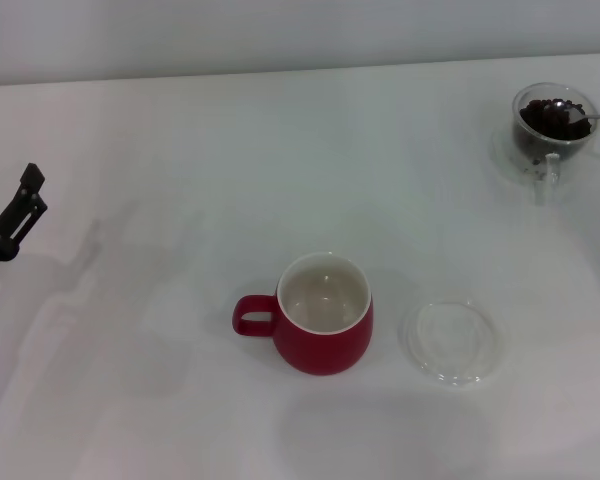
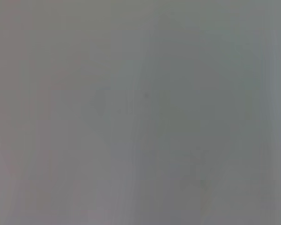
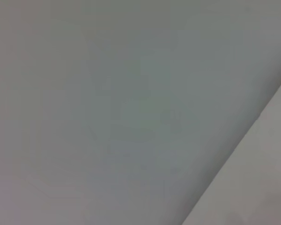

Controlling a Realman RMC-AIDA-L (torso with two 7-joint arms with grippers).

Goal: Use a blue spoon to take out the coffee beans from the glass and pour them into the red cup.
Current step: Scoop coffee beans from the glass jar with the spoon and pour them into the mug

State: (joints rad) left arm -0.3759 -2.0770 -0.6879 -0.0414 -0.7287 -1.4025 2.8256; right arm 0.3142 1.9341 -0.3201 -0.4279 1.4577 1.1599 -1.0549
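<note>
Red cup [image 1: 324,318] sits near the desk's front-middle, handle toward the left edge, nothing visible inside it. I see the glass [image 1: 551,122] of coffee beans [image 1: 550,116] at the far right corner, with the blue spoon [image 1: 592,118] resting in it. A clear dish [image 1: 452,342] lies just beside the cup. My left gripper [image 1: 18,212] hovers by the left edge; whether its jaws are clenched or released I cannot tell.

White table [image 1: 180,150] carries red cup [image 1: 325,318], glass [image 1: 551,125], clear dish [image 1: 452,341].
</note>
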